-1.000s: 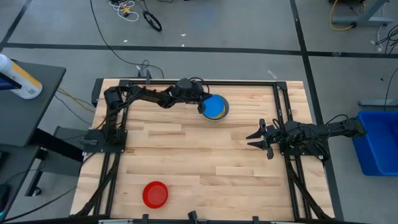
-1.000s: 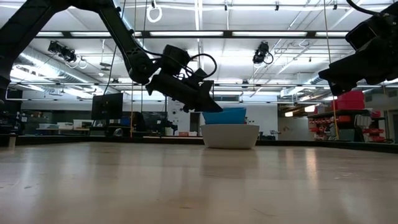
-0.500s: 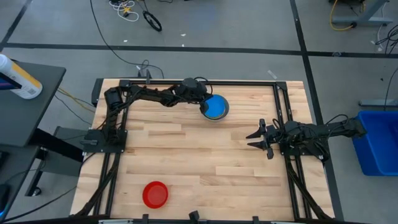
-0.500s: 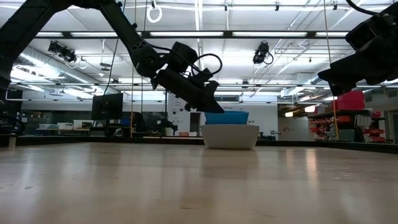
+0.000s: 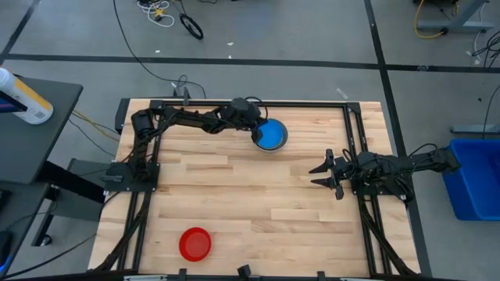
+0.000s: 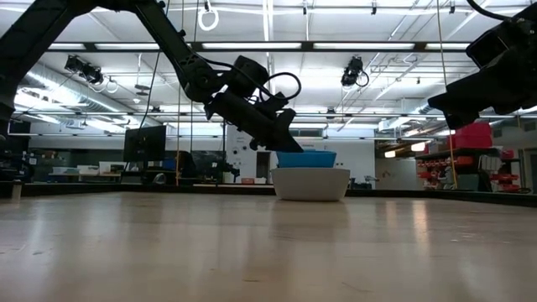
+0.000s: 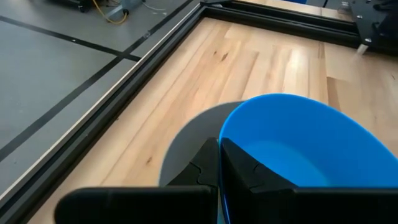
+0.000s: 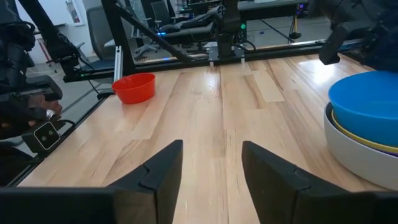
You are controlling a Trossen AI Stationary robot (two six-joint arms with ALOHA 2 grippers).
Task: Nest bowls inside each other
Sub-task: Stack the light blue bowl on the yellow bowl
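A blue bowl point(image 5: 272, 135) sits in a stack at the table's far middle. Beneath it a yellow bowl point(image 8: 368, 140) lies inside a grey bowl point(image 6: 310, 184) that stands on the table. My left gripper point(image 5: 256, 134) is shut on the blue bowl, reaching over from the far left. A red bowl point(image 5: 195, 243) stands alone on its base near the front left. My right gripper point(image 5: 322, 173) hovers open at the right side, with nothing between its fingers point(image 8: 158, 171). My left gripper pinches the blue bowl's rim point(image 7: 221, 142) on the side toward the table's left, one finger inside the bowl and one outside. The fingers point(image 6: 281, 138) slant down from the far left. The bowl sits level, nested in the stack.
Black frame rails point(image 5: 355, 133) run along the table's left, far and right sides. Bare wood lies between the stack and the red bowl. A blue bin point(image 5: 476, 176) stands off the table at the right.
My left gripper has tipped a little steeper, its wrist rising slightly, still shut on the blue bowl's rim. The blue bowl has sunk lower into the grey bowl's stack and now sits level.
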